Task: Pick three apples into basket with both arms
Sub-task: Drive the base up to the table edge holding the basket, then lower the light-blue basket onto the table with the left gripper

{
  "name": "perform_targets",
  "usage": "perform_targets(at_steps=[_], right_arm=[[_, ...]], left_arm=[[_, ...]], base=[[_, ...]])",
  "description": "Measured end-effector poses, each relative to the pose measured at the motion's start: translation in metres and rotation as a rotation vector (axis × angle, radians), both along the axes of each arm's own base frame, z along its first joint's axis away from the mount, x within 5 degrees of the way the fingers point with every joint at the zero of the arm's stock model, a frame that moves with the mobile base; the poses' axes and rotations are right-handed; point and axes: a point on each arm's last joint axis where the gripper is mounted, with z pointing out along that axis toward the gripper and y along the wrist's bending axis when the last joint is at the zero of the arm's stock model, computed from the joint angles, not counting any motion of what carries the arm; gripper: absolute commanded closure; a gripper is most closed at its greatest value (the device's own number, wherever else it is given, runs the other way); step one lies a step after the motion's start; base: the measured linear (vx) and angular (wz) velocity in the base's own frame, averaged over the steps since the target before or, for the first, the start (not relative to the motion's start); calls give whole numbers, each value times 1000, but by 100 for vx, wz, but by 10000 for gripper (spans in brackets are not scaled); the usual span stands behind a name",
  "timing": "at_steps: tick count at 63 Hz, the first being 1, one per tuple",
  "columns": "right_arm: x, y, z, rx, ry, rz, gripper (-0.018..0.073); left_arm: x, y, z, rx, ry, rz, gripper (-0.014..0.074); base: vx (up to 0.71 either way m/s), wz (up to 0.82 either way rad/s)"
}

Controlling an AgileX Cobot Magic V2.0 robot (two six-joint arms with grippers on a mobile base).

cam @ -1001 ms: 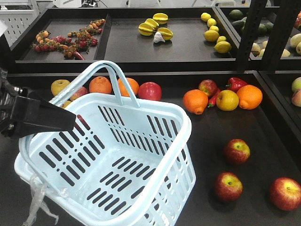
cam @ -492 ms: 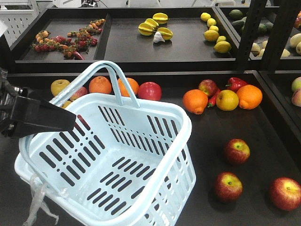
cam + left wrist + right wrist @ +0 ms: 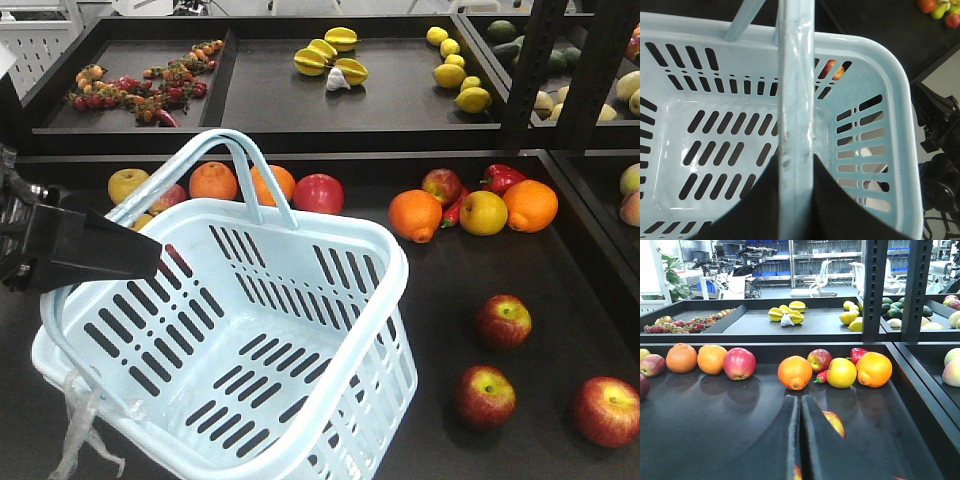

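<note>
Currently the left tool [image 3: 796, 161] is seen clamped on the hoop handle [image 3: 796, 75] of the basket [image 3: 330, 228], one black finger pressed to each side of the pale blue bar. The basket is thereby held by the left arm [image 3: 80, 252], and it appears tilted, its open mouth turned up and to the left. Nothing is seen on the basket's slotted floor, so no apple is judged to have been delivered yet. The right tool [image 3: 800, 407] is shown with its fingers drawn almost together, only a thin slit left between them, and nothing is gripped. All three apples lie on the dark shelf [image 3: 560, 280] to the right of the basket: one apple [image 3: 486, 396] just off the basket's right wall, a second apple [image 3: 503, 320] slightly farther back, and a third apple [image 3: 607, 411] well apart from the basket, near the frame's edge. Oranges [image 3: 415, 215] and other fruit are lined up behind the basket and are not wanted. The step in hand is judged to be the presenting of the basket while the first pick is prepared. For the next move the right tool would have to be opened wide, lowered over the apple closest to the basket, closed around its middle, and carried over the basket's rim.
</note>
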Motion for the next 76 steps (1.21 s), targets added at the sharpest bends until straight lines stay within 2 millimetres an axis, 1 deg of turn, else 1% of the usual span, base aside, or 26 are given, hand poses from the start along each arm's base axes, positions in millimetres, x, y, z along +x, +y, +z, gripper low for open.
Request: perform_targets(at_steps=[22,27,34,44,54,66,71,76], right_arm=[[0,0,0,0,0,0,561],[0,0,0,0,0,0,561],[0,0,0,0,0,0,561],[0,0,0,0,0,0,561],[0,0,0,0,0,0,561],[0,0,0,0,0,0,561],[0,0,0,0,0,0,561],[0,0,0,0,0,0,561]], left_arm=[[2,0,1,-2,-21,14,604],[4,1,2,11,-67,9,604],[8,1,3,54,-182,-44,604],[20,-2,-2,117,-295,-124,604],[44,-11,-21,163,-323,-229,604],[80,-27,-54,174,-347,-371,604],[94,-33,-70,171,-347,-419,604],[108,-38,-82,172,-342,-450,604]], base=[[0,0],[0,0],[0,0],[0,0],[0,0],[0,0],[0,0],[0,0]])
